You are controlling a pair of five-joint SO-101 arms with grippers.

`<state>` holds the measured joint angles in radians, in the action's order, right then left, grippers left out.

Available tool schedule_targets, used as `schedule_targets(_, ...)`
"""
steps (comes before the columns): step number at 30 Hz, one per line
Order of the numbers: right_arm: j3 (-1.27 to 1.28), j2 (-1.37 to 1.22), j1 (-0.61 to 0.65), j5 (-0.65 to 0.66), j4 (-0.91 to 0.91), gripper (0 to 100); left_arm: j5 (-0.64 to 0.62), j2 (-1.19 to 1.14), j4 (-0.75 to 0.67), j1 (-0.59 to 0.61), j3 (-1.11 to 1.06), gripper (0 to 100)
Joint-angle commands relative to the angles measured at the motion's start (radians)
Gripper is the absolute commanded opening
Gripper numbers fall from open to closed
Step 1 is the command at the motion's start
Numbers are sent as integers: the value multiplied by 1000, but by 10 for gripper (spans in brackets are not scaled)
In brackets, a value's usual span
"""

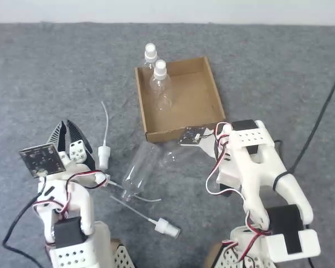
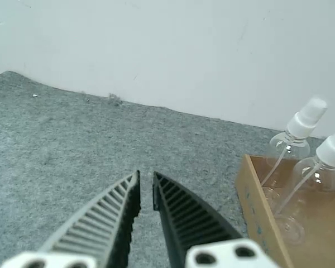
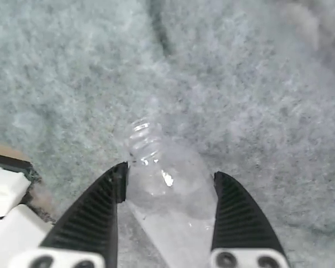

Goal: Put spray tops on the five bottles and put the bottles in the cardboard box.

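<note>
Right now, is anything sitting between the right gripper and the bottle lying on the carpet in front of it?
Nothing visible. The right gripper is closed on the uncapped bottle, which lies on the carpet between its fingers, neck pointing away from the wrist. No other object sits in that gap.

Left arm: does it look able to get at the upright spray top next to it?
Probably yes. The spray top stands in the open close beside the left gripper, with nothing between them. Its jaws are barely apart and would need to widen first.
</note>
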<state>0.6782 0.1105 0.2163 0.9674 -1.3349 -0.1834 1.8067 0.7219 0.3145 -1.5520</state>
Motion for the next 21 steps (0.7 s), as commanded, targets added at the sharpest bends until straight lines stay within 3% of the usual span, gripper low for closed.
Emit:
schedule_targets(1,-57,16,-16,-91,-12,65,-3,8,-32,5,8,44)
schedule_targets(6,-78,16,-16,-135,-8,65,-3,8,-32,5,8,44)
schedule_targets(21,-117,16,-65,-471,79,70,-3,8,-32,5,8,44)
